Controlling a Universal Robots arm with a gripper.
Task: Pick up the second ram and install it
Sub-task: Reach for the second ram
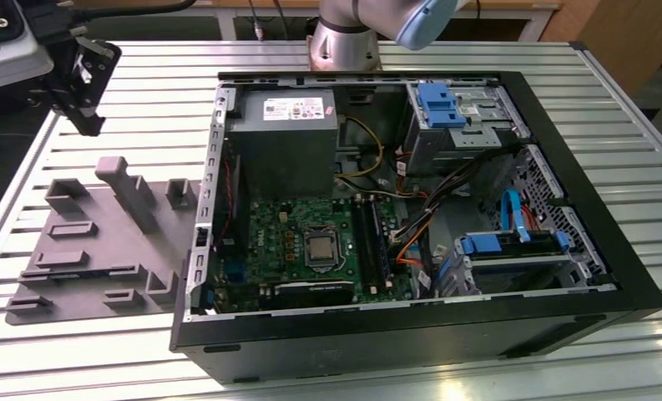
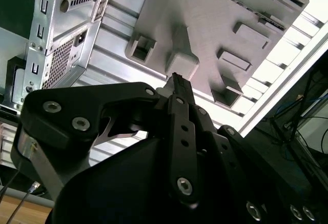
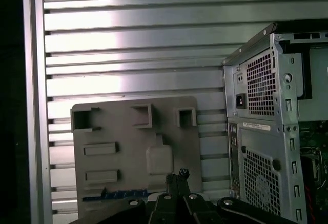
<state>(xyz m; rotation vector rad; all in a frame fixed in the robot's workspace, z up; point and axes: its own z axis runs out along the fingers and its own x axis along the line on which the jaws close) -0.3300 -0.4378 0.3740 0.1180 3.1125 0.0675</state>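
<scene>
Exterior view: black metal pincer hangs above the ribbed aluminium desk, at the far corner on the exterior view's left, clear of everything. Below it, nearer the camera, lies a grey moulded plastic fixture tray. The black open computer case lies just beside the tray on the exterior view's right, with a green motherboard and a grey power-supply box inside. Cannot pick out the stick on the tray from here.

Second wrist view: pincer fingers drawn together to a narrow point, nothing between them. Tips aim down at the fixture tray, well above it.

First wrist view: second ram, a long flat dark blue-green circuit-board stick, lies on the fixture tray, away from the three bracket pockets. Its long axis runs along the desk slats, one end towards the rear panel of the computer case. Pincer tips sit over the tray just beyond that case-side end of the second ram, apart from it and higher. Judgement: the second ram is not yet picked up; it lies below the pincer and off to the side away from the case.
</scene>
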